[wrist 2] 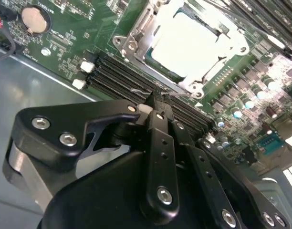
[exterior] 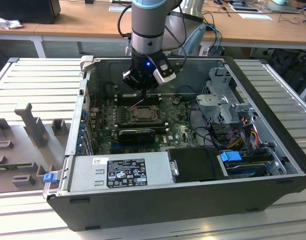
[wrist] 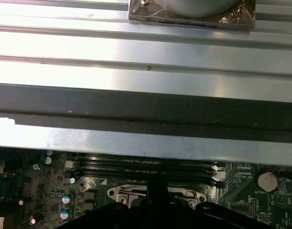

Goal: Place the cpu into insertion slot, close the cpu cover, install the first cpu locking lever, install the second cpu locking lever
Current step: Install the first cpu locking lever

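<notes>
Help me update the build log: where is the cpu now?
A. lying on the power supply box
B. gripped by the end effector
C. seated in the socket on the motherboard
C: in the second wrist view the cpu lies flat on the motherboard, framed by the cpu cover.

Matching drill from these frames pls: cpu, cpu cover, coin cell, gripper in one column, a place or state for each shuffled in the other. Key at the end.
Column 1
1. cpu
2. cpu cover
3. coin cell
4. gripper

Column 2
a. black, over the long black memory slots
b. round and silvery, on the green board, apart from the chip
c. silvery frame lying flat around the chip
d. pale face up, inside the frame

Pairs: 1-d, 2-c, 3-b, 4-a
</notes>
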`<action>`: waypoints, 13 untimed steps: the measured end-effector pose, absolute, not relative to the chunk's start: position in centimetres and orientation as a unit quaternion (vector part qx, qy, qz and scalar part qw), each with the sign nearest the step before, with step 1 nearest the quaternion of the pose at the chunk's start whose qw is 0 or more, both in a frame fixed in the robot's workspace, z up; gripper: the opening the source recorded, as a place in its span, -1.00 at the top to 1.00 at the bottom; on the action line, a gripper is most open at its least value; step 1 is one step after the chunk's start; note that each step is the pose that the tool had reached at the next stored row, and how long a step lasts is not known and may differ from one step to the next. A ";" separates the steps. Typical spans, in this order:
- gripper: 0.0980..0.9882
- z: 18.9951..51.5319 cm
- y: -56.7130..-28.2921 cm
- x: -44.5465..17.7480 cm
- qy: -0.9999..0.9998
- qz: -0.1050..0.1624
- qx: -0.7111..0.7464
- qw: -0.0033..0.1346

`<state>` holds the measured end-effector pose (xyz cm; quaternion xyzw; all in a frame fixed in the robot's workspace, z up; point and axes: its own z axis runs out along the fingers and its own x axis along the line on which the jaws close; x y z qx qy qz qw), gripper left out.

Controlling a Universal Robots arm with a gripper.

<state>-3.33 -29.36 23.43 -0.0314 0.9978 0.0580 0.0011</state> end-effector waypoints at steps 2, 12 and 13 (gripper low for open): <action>0.98 22.7 -29.2 -2.6 0.998 0.059 -0.031 0.001; 0.98 22.1 -29.0 -2.1 0.998 0.062 -0.031 0.002; 0.98 22.1 -29.0 -2.1 0.998 0.063 -0.031 0.002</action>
